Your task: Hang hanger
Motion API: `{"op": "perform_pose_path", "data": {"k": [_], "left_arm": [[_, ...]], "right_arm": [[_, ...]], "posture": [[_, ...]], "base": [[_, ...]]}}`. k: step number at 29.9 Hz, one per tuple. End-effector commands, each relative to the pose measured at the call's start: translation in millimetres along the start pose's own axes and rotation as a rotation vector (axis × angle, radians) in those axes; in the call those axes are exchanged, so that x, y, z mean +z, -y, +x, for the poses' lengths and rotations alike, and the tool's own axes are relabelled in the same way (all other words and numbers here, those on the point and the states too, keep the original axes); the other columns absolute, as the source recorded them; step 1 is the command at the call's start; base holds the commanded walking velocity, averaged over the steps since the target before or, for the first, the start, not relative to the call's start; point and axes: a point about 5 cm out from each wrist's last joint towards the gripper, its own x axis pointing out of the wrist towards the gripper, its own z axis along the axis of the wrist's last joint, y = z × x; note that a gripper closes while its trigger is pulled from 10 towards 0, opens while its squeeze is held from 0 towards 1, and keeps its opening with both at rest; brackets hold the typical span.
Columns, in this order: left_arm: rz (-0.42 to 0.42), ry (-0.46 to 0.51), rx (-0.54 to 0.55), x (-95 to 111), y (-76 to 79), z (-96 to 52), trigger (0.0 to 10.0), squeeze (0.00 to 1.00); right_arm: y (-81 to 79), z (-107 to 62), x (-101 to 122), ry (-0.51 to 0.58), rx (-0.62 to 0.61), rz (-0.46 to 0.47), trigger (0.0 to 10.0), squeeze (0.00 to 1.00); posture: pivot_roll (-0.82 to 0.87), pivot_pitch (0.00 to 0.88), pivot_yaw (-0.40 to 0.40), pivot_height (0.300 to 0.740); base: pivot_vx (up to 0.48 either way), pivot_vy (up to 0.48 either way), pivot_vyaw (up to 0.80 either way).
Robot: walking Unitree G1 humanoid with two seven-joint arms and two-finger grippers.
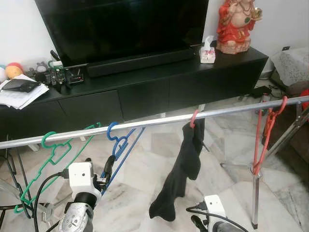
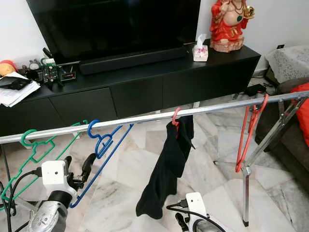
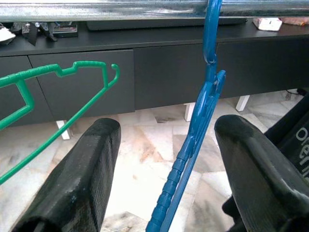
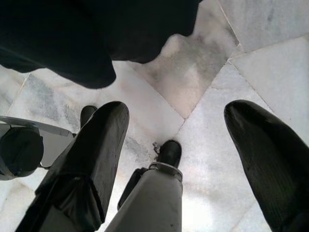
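Left wrist view: blue hanger (image 3: 203,145) hooked on rail (image 3: 96,9), between spread left gripper (image 3: 166,169) fingers, untouched

Hardly any writing can be read. In the left wrist view, white letters stand on the black cloth behind the right finger; they look like "ore", cut off by the frame edge.

Colours on the shiny silver rail (image 1: 159,121)

A green hanger (image 1: 53,157), a blue hanger (image 1: 120,145) and a red hanger (image 1: 263,140) hang there, plus a black cloth (image 1: 181,169) on a pink hook (image 1: 193,118). The floor (image 1: 145,193) is white and grey marble. The TV counter (image 1: 145,92) is black, with a red statue (image 1: 235,24) on it.
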Motion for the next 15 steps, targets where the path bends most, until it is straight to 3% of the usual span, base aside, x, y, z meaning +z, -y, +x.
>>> {"op": "perform_pose_path", "data": {"k": [1, 4, 15], "left_arm": [[-0.002, 0.014, -0.001, 2.1, 0.3, 0.9, 10.0, 0.00], [-0.003, 0.013, -0.002, 2.0, 0.5, 1.0, 10.0, 0.00], [-0.001, 0.015, -0.022, 1.7, 3.2, 2.5, 10.0, 0.00]], "right_arm": [[-2.7, 0.3, -2.1, 0.000, 0.003, 0.009, 10.0, 0.00], [-2.8, 0.3, -2.2, 0.000, 0.003, 0.010, 10.0, 0.00], [-3.9, 0.2, -4.4, 0.000, 0.000, 0.014, 10.0, 0.00]], "posture": [[-0.12, 0.000, 0.057, 0.740], [-0.12, 0.000, 0.057, 0.740], [-0.13, 0.000, 0.069, 0.740]], "base": [[0.000, 0.000, 0.00], [0.000, 0.000, 0.00], [-0.281, 0.000, 0.00]]}}
